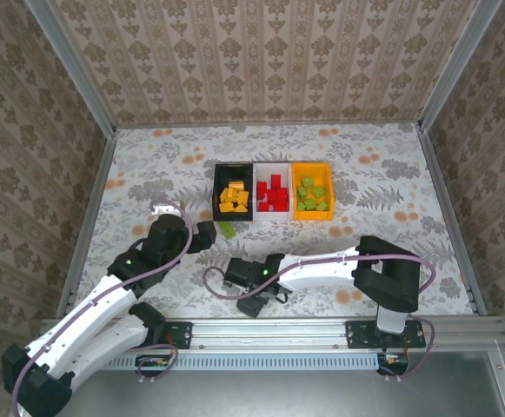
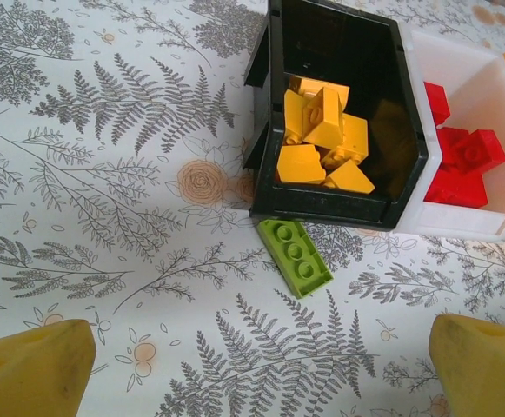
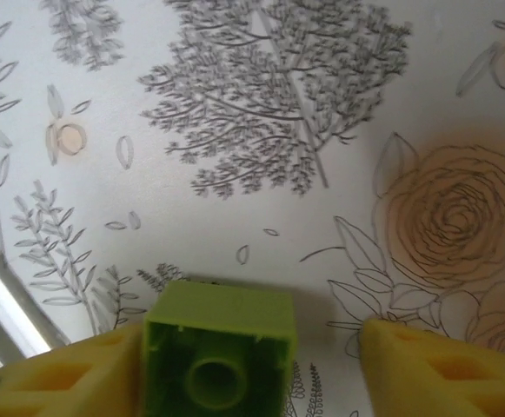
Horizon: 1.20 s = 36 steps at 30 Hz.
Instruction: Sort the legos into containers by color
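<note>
Three joined containers stand at mid-table: a black bin with orange-yellow legos, a white bin with red legos, and an orange bin with green ones. A flat green lego lies on the table just in front of the black bin. My left gripper hovers open a little short of it. A chunky green lego, hollow side toward the camera, sits between the jaws of my right gripper. The left finger touches it; the right finger stands apart.
The table has a floral-print cover and wallpapered walls on three sides. A metal rail runs along the near edge, close to my right gripper. The flat green lego lies between my left gripper and the bins.
</note>
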Tool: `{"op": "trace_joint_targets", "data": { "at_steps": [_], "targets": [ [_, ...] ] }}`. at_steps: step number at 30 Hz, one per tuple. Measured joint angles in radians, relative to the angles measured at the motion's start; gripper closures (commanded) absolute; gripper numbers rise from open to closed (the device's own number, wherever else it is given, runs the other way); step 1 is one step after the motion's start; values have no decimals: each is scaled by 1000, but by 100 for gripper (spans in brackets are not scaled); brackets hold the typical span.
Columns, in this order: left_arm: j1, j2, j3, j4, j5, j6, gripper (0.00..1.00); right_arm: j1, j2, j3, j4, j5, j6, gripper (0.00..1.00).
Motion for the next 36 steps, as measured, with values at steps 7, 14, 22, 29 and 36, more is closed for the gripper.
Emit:
{"op": "trace_joint_targets", "data": {
  "at_steps": [7, 14, 22, 29, 36],
  "targets": [
    [11, -1, -12, -5, -1, 0, 0, -19, -6, -10, 8, 51, 19, 63],
    [13, 26, -26, -1, 19, -3, 0, -175, -175, -94, 10, 145, 67, 65],
    [13, 32, -51, 21, 29, -14, 0, -504, -374, -87, 72, 212, 144, 65],
    [13, 10, -61, 23, 42, -28, 0, -678, -171, 66, 125, 228, 219, 63],
    [15, -9, -64, 22, 53, -34, 0, -744, -40, 156, 137, 248, 275, 33]
  ]
}}
